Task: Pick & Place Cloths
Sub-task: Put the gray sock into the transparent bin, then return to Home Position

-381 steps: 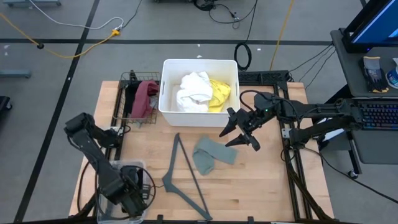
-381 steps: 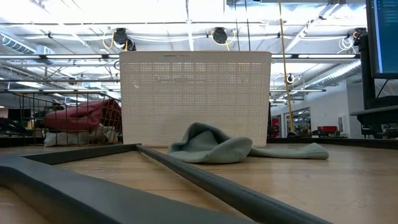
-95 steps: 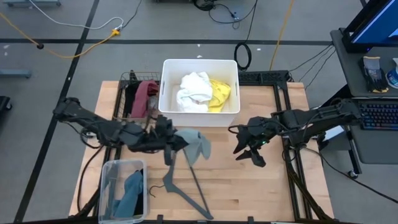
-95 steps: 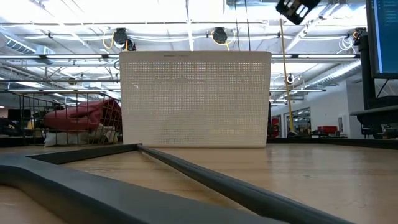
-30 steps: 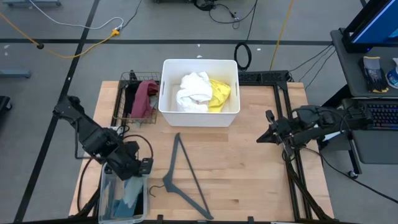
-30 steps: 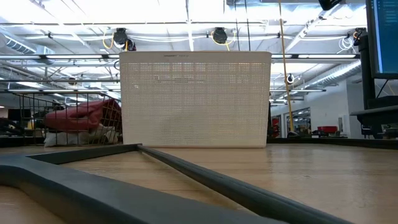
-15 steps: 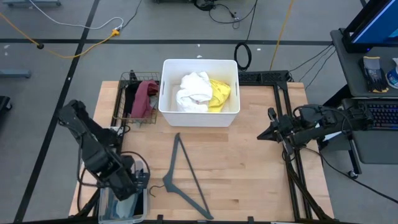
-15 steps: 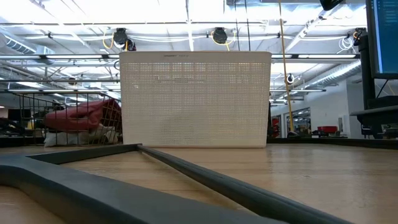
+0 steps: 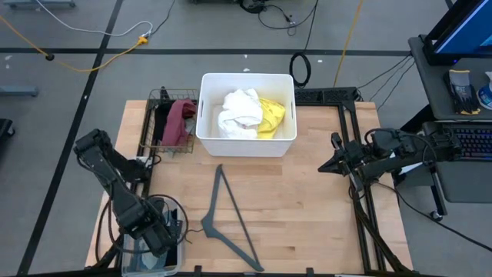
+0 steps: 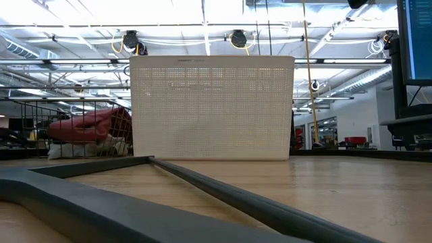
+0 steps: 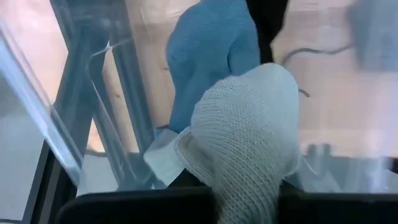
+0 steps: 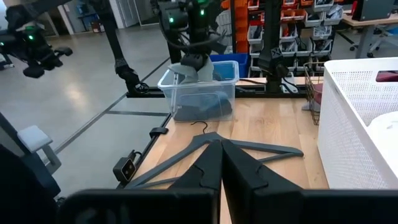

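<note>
Sage cloth (image 11: 249, 137): ribbed knit, pale grey-green, bunched into a rounded lump right in front of the left wrist camera, held by the left gripper (image 9: 154, 233). Fingertips are covered by the fabric, but the gripper is shut on it. Long axis is seen running from the gripper outward toward the teal cloth (image 11: 211, 56).

Teal cloth: finer knit, blue-green, lying inside the clear bin (image 9: 132, 258) at the table's near left corner, lengthwise along the bin. The left gripper is positioned over or inside that bin; the sage cloth is just above or touching the teal one, which cannot be told.

White cloth (image 9: 241, 113) and yellow cloth (image 9: 272, 115) are crumpled side by side in the white basket (image 9: 207, 108). Maroon cloth (image 9: 177, 121) is draped in the wire rack (image 9: 154, 100), long axis front-to-back, with a black cloth (image 9: 161, 119) beside it.

Hanger (image 9: 227, 219) is lying flat mid-table.

Right gripper (image 9: 323, 167) is parked at the table's right edge, fingers pressed together, nothing held.
</note>
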{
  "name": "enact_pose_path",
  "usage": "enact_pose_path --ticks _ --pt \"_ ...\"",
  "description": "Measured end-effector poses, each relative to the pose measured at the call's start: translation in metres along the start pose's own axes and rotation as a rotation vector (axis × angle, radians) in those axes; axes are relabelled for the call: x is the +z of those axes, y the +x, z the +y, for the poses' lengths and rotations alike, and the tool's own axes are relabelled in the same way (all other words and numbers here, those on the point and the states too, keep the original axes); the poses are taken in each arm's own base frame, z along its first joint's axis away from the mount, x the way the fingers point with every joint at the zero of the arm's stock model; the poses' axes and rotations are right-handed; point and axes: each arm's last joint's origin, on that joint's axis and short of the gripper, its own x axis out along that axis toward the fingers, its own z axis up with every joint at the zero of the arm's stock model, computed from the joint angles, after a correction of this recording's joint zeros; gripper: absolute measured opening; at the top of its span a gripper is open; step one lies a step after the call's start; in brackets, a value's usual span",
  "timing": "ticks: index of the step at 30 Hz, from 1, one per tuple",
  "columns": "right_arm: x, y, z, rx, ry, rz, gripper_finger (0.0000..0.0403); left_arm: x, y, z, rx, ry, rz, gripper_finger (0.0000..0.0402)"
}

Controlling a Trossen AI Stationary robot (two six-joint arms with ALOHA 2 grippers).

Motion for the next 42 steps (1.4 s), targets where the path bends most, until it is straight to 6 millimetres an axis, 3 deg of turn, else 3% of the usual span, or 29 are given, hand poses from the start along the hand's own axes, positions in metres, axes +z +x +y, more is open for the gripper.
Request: enact_pose_path --ticks 13,23,26,32,37,42 --pt "0.0 0.0 0.0 -0.004 0.03 -0.003 0.0 0.011 0.059 -0.003 0.017 0.077 -0.014 0.0013" --pt "0.001 0.0 0.0 -0.006 0.03 -0.007 0.0 0.01 0.062 -0.001 0.015 0.095 -0.013 0.0023" --pt "0.001 0.0 0.0 -0.006 0.03 -0.007 0.0 0.01 0.06 -0.001 0.008 0.119 -0.005 0.0051" --pt "0.001 0.0 0.0 -0.004 0.03 -0.007 0.0 0.014 0.043 0.009 -0.03 0.139 0.053 0.0157" --pt "0.001 0.0 0.0 -0.004 0.03 -0.007 0.0 0.021 0.016 0.025 -0.093 0.162 0.181 0.0233" --pt "0.001 0.0 0.0 -0.003 0.03 -0.007 0.0 0.035 -0.016 0.044 -0.281 0.128 0.255 0.0273"
